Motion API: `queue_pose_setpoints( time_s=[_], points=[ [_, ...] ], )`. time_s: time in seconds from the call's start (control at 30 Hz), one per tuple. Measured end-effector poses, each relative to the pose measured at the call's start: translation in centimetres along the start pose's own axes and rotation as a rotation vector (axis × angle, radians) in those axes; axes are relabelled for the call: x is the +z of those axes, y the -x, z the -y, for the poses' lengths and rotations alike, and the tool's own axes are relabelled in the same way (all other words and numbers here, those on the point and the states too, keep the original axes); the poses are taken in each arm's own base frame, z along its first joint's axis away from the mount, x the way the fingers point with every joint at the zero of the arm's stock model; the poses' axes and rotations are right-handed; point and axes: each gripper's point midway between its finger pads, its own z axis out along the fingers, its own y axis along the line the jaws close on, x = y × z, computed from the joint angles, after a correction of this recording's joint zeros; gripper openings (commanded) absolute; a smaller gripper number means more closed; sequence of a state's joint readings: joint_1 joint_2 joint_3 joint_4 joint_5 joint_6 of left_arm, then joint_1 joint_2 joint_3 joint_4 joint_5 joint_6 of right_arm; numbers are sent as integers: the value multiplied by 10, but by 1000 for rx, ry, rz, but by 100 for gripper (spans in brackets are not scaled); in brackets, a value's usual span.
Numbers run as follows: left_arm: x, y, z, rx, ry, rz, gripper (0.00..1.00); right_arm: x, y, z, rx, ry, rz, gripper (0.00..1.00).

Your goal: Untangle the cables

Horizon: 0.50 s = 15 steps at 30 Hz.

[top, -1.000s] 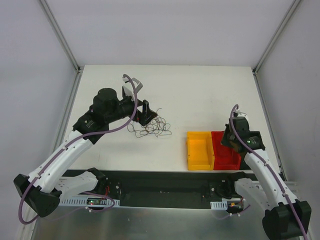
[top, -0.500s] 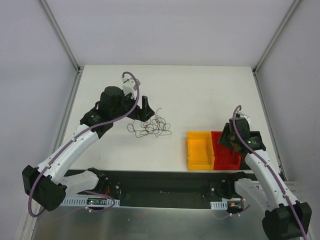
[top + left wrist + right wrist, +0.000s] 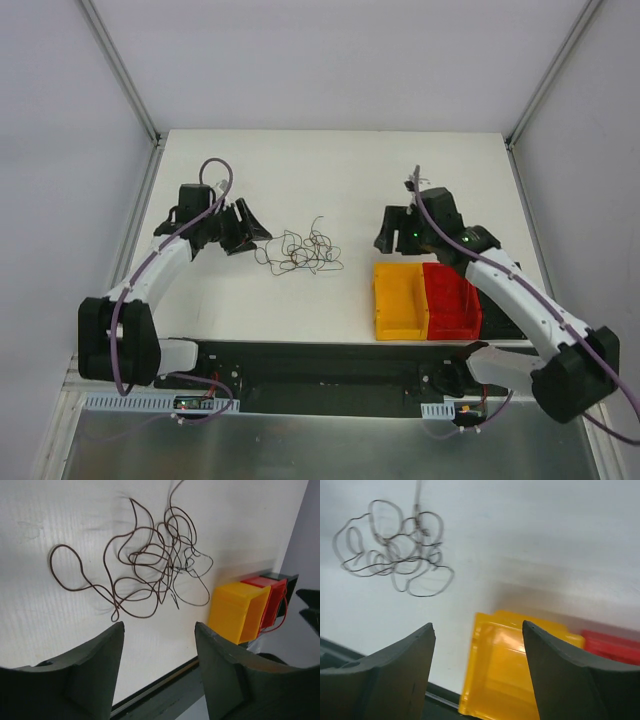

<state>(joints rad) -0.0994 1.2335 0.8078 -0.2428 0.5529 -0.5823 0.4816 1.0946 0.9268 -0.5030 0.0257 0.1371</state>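
The cables (image 3: 300, 252) lie as a loose scribble of thin dark red and black wires on the white table (image 3: 350, 180), nothing touching them. My left gripper (image 3: 255, 235) hovers just left of the tangle, open and empty. In the left wrist view the cables (image 3: 150, 565) spread out beyond my gripper (image 3: 159, 626). My right gripper (image 3: 390, 240) is to the right of the tangle, above the yellow bin's far edge, open and empty. The right wrist view is blurred: the cables (image 3: 395, 555) lie at upper left, ahead of my gripper (image 3: 478, 625).
A yellow bin (image 3: 400, 300) and a red bin (image 3: 452, 300) stand side by side near the table's front edge, right of the tangle. A thin red wire (image 3: 281, 620) hangs over the red bin's (image 3: 272, 597) side. Metal frame rails border the table left and right.
My right arm swung from over the red bin up and left toward the tangle, and its jaws opened. My left arm drew back to the left of the tangle, jaws somewhat narrower.
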Motion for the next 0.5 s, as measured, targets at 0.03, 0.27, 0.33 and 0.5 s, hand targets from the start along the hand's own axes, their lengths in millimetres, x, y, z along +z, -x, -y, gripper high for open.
queue_pose_setpoints(
  time_s=[0.03,0.27,0.33,0.5],
  points=[
    [4,2,-3,-29,3,-16,41,7,4,-17,-10,60,-15,73],
    [49,15,-34,-155,62,-111,44,37,-18,-108,-62,337,-159,73],
    [56,13,-41,-169,76,-131,44,37,-29,-121,-81,373,-189,73],
    [69,4,-56,-204,100,-175,24,35,-33,-131,-84,406,-200,73]
  ],
)
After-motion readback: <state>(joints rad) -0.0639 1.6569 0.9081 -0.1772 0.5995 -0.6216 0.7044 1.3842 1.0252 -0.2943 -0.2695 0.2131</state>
